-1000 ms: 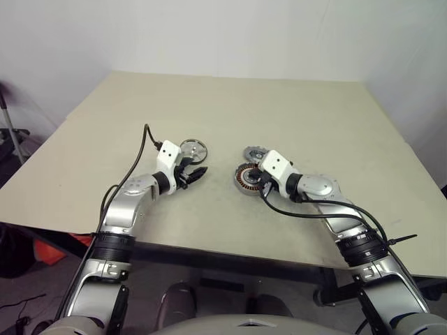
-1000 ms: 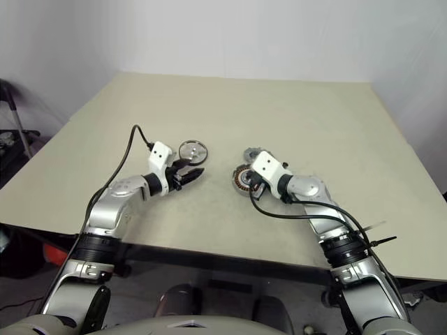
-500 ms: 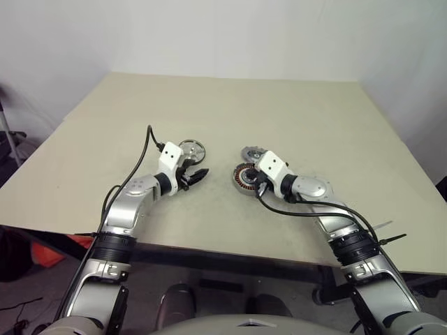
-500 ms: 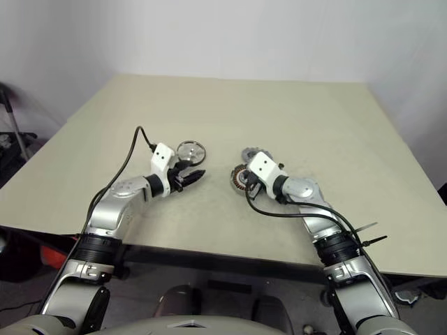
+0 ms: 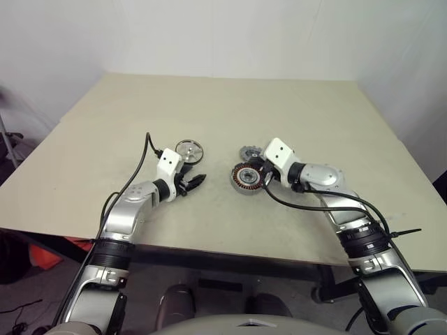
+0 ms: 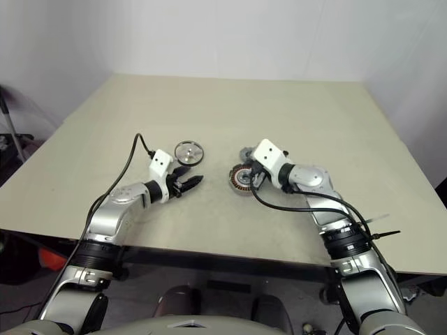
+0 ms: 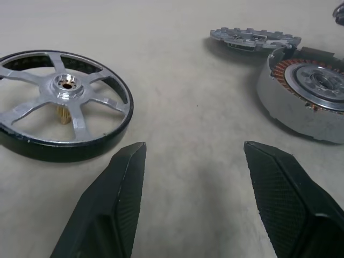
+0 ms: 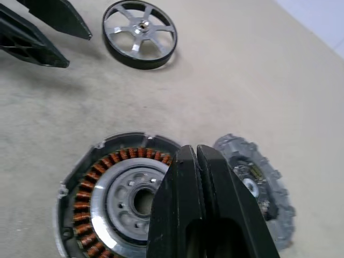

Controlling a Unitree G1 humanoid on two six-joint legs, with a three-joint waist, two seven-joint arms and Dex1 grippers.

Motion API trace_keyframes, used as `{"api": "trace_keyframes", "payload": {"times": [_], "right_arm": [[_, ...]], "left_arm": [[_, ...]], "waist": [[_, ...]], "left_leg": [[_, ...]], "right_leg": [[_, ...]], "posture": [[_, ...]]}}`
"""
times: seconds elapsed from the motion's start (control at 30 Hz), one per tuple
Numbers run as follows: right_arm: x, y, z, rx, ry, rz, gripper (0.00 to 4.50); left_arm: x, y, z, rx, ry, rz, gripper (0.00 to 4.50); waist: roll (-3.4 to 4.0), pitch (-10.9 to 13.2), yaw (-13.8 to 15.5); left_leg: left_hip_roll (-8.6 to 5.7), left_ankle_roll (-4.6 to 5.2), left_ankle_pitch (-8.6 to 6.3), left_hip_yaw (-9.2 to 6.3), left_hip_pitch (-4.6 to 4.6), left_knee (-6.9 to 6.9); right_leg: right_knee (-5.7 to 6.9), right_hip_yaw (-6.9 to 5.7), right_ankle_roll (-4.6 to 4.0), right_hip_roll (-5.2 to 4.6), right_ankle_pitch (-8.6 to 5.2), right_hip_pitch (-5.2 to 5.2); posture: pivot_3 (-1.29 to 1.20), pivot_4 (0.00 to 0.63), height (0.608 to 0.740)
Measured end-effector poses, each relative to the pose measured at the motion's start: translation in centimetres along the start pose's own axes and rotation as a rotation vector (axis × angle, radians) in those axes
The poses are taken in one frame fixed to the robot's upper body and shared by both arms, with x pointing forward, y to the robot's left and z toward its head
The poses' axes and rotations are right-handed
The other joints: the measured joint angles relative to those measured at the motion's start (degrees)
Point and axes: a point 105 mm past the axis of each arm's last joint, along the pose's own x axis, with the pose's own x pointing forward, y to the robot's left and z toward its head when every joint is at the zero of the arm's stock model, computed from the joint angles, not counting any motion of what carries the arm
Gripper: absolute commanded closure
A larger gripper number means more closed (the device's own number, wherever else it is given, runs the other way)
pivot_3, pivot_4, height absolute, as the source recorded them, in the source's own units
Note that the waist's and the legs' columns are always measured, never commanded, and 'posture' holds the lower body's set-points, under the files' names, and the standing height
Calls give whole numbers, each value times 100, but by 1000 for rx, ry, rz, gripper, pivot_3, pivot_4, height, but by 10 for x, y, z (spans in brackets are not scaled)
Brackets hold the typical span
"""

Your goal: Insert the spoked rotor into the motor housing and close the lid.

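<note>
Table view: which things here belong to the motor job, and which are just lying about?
Job: spoked rotor, motor housing, notched grey lid.
Not the job: table itself, black cable on the left arm.

Copper-wound silver motor housing (image 8: pixel 115 199); black-rimmed silver wheel (image 7: pixel 62 105) (six-spoked, apparently).

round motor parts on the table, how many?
3. Spoked wheel lies ahead of the left gripper; motor housing with copper windings at centre, by the right gripper; notched grey disc just behind the housing. None looks hidden.
</note>
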Motion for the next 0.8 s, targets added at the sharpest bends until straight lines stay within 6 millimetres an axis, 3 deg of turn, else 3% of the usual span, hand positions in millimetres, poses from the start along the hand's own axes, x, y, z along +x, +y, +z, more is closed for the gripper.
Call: {"api": "trace_keyframes", "payload": {"times": [0.17, 0.27, 0.57, 0.8], "right_arm": [[16, 23, -22, 70, 33, 37, 4461], [23, 17, -22, 74, 34, -11, 4461], [2, -7, -2, 7, 7, -46, 4461], [9, 2, -10, 48, 17, -22, 4461]], "left_arm": [[-1, 1, -2, 0, 3, 9, 1450], [0, -1, -3, 2, 8, 3, 1450], [-3, 1, -7, 4, 21, 13, 1450], [-2, -1, -7, 2, 21, 10, 1450]], "waist": [[2, -1, -12], [1, -2, -15], [1, -1, -6], [0, -1, -9]], "left_leg": [[0, -1, 0, 2, 5, 1], [-2, -5, 3, 2, 12, 4], [1, -7, 4, 0, 10, 4], [1, -5, 3, 0, 10, 5]], "right_leg": [[4, 4, 0, 0, 0, 0], [12, 4, 0, -2, 0, 6], [15, 4, 0, 2, 0, 2], [15, 4, -1, 2, 0, 3]], "posture": [[0, 0, 740], [0, 0, 740], [0, 0, 740], [0, 0, 740]]}}
